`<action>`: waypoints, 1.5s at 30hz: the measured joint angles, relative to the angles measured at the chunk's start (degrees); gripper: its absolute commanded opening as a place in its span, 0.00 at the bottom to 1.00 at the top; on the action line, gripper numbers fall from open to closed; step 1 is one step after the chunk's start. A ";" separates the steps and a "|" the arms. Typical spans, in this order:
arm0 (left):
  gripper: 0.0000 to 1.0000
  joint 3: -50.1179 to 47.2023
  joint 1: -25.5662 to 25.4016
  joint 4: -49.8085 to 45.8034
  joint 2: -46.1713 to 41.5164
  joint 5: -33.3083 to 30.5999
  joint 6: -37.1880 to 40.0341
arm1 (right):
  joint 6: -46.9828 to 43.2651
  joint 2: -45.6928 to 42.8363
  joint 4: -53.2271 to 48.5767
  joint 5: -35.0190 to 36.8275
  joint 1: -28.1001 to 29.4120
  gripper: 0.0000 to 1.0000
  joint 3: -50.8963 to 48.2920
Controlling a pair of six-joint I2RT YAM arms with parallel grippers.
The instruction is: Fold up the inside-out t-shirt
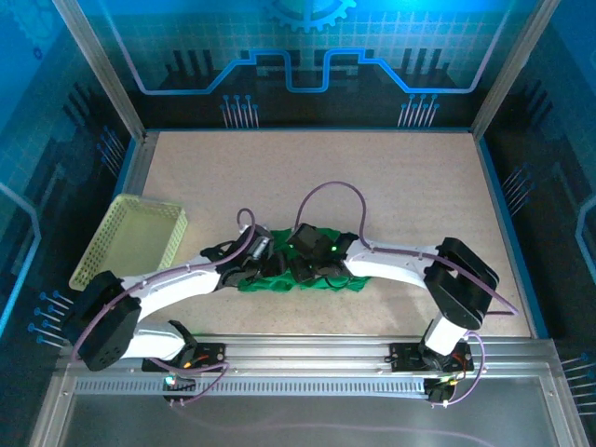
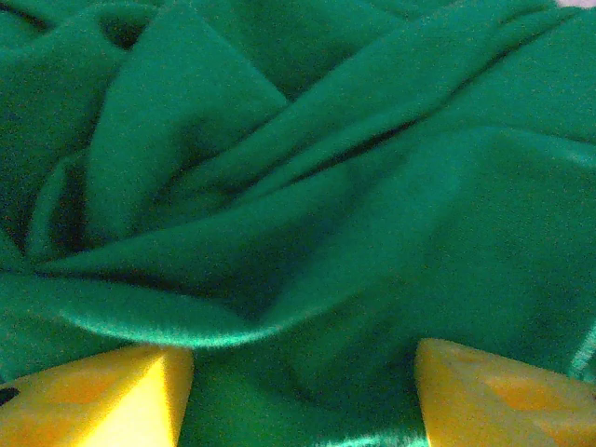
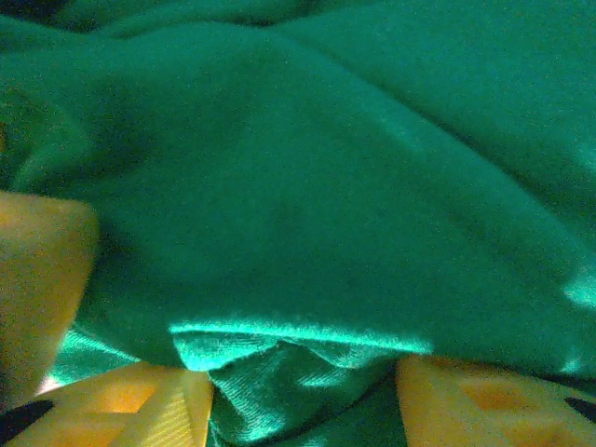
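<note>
Lying bunched at the lower centre of the top view, the bright-green t-shirt [image 1: 256, 283] rests on the table [image 1: 391, 186]. Left wrist view: deep soft folds cross the frame, and the left gripper [image 2: 303, 391] stands wide around cloth at the bottom edge. Right wrist view: a shiny fold droops at bottom centre between the parted fingers of the right gripper [image 3: 303, 396].

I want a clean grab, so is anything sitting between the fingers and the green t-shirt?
Nothing visible. The left gripper and right gripper are both at the t-shirt, with its cloth lying between their fingers. The basket sits off to the left, apart.
</note>
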 measured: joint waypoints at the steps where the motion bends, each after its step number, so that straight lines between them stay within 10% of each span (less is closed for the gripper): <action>1: 0.68 -0.70 0.04 0.57 -1.46 0.20 0.00 | -0.31 0.20 0.00 0.39 0.00 0.27 0.09; 5: 0.71 -3.56 0.33 1.77 -6.93 0.42 -0.24 | 0.02 -0.09 0.02 1.44 -0.02 0.01 0.09; 30: 0.74 -2.54 -3.74 5.42 -3.96 -0.66 3.54 | 2.60 -13.84 -4.02 -8.94 -1.20 0.00 3.10; 40: 0.03 -2.49 -1.75 13.31 -1.49 2.34 4.07 | 4.52 -22.03 -3.04 -12.76 -2.93 0.00 0.22; 45: 0.00 -3.50 -2.25 14.32 -3.34 3.43 6.10 | 5.55 -23.80 -3.23 -13.38 -8.50 0.00 -2.16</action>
